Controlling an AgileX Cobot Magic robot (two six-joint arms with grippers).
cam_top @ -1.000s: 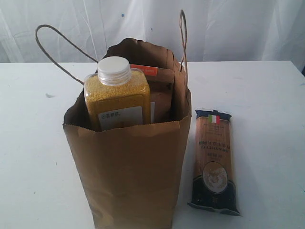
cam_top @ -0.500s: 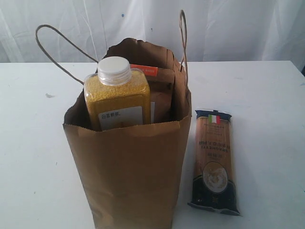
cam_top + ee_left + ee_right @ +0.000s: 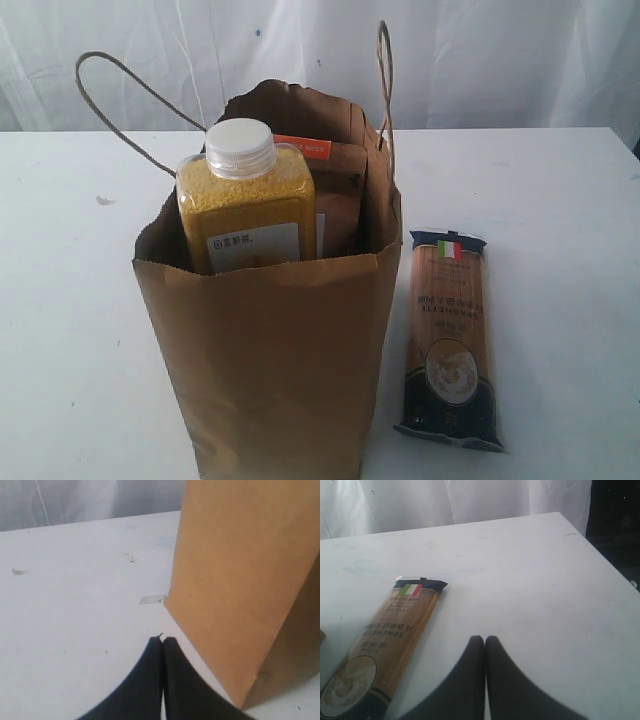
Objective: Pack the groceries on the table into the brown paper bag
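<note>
Lit brightly and evenly by soft, diffuse light. Washed out across the flat white desk [image 3: 560, 200] around the tall brown kraft paper bag [image 3: 270, 370], with only a faint, soft shadow just right of the bag. Dim inside the bag's mouth. Slightly soft and grainy in the exterior view. Blurred and out of focus at the left arm's black fingers [image 3: 147, 680] beside the bag, likewise at the right arm's black fingers [image 3: 470, 680].

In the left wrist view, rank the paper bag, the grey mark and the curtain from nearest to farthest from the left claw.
1. Paper bag, just beside the left claw.
2. Grey mark, on the table at the bag's corner.
3. Curtain, behind the table's far edge.
</note>
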